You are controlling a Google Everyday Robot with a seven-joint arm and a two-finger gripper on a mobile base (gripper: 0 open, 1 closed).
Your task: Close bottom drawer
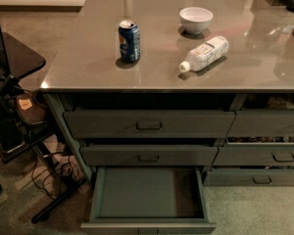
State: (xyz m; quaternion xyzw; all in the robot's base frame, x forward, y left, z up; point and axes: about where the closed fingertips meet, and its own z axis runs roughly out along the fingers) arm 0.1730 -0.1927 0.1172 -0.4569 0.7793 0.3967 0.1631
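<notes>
Drawers fill the lower half of the camera view, under a grey counter (88, 67) that carries a can (129, 40), a bowl (196, 19) and a bottle (205, 54) lying on its side. The bottom drawer (147, 192) stands pulled far out toward the camera, lowest in the left stack, with its floor bare and its front panel at the lower edge of the view. My gripper is nowhere in this view, so I cannot tell whether the jaws are released or clenched.

I judge that the drawer is a stiff box and light (nothing lies inside), so it should slide easily on its runners. No grasp seems necessary. I would press flat on the middle of the front panel, because a push near one corner may twist it and make it jam.
</notes>
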